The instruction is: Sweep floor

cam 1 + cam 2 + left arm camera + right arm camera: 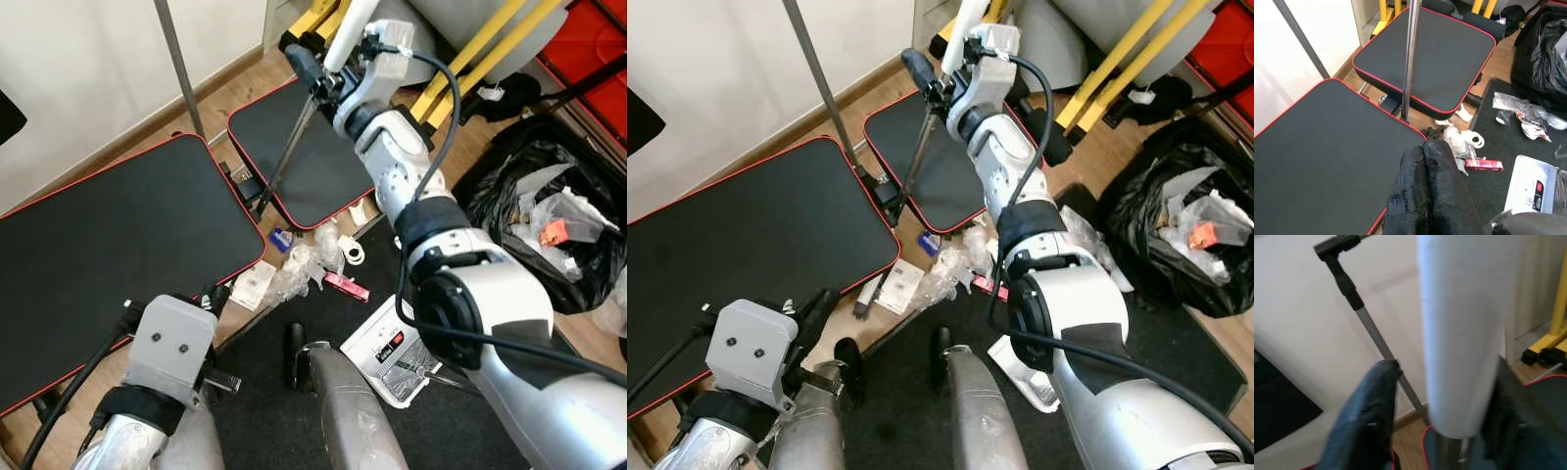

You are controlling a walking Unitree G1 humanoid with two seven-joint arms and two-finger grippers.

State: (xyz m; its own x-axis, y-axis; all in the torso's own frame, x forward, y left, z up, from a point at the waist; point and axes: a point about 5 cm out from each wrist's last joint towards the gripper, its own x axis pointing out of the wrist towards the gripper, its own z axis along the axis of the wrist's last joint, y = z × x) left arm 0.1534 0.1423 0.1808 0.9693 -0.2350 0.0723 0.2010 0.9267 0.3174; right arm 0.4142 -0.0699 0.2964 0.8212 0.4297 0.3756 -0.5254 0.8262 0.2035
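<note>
Right end effector [323,73] grips broom handle [1462,333]; no writing legible.

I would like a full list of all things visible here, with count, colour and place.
black padded boards: two, red-edged, raised above the wooden floor by the wall.
broom handle: one, white, held in the right gripper.
metal pole: one, grey, leaning by the wall.
litter pile: one, white wrappers, tape roll, pink packet, beside the boards.
dustpan: one, white, on dark carpet.
rubbish bag: one, black, open, at the right.
yellow bars: several, far side.
left gripper: black, jaws shut, raised.
right gripper: raised, around handle.
</note>
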